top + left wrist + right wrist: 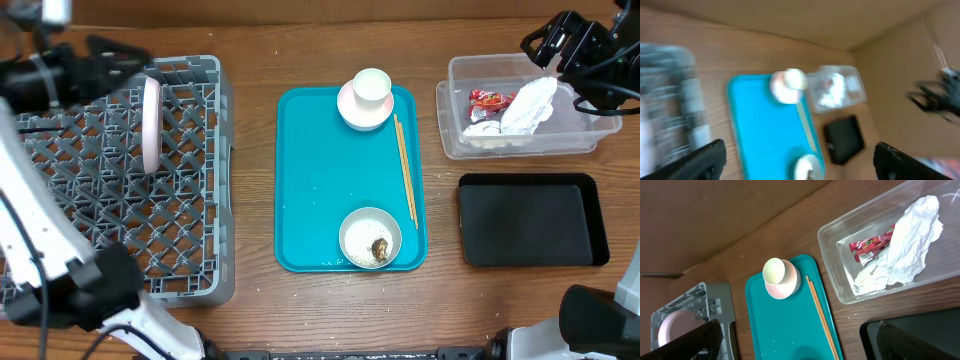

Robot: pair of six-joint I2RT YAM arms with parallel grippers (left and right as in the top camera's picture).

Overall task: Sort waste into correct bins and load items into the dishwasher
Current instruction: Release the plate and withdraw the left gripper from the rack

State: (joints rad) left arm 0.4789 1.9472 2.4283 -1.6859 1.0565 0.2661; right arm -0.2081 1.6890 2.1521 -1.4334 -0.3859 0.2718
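Left jaws were open: the wrist cam was badly blurred but showed both tips wide apart with nothing between. Left arm point(60, 75) hung over the top-left corner of the rack point(190, 200) in the overhead view, near the plate point(151, 125); couldn't tell whether they touched. Plate stood on edge in the rack's upper half, slotted into the grid. Rack sat on the desk point(250, 40) at the left, well apart from the bins. Teal tray point(320, 180) was centre desk, just beside the rack. At the tray's top edge sat the pink dish point(348, 108) with the cup point(372, 85) upright on it. Chopsticks point(405, 170) lay side by side along the tray's right edge, running from beside the dish down to the bowl point(370, 238). Bowl sat in the tray's lower-right corner and held a brown lump point(380, 248); pale bits around it were too small to identify. Tub point(580, 135) was at top right and held the wrapper point(492, 99) and the napkin point(528, 105), wrapper to the left and touching the napkin. Black tray point(530, 220) lay flat just below the tub, the two near but apart. Right arm point(580, 50) was above the tub's top-right corner. Right jaws were open too: the wrist cam showed the tips spread at the frame's lower corners, gripping nothing, looking down on the tub, dish and cup.
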